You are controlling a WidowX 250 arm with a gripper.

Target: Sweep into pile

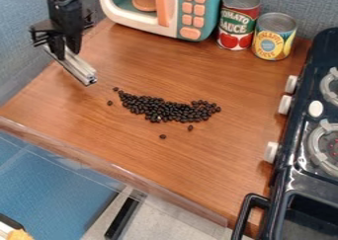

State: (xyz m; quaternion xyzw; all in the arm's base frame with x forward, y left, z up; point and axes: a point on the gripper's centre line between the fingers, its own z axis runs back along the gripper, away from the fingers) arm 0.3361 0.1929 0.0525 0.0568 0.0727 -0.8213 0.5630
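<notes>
From where I'm standing, the black claw (66,50) is up and left of the beans, seemingly pinching a silvery bar (76,66). That looks stiff, light and a bit slick, best gripped firmly at the upper part. The dark beans (166,110) lie in a curved band, a few strays round it; they look hard and liable to roll, so push low and gently. Beyond them, up and right, two cans (239,20) (274,37) wear printed fruit labels.
</notes>
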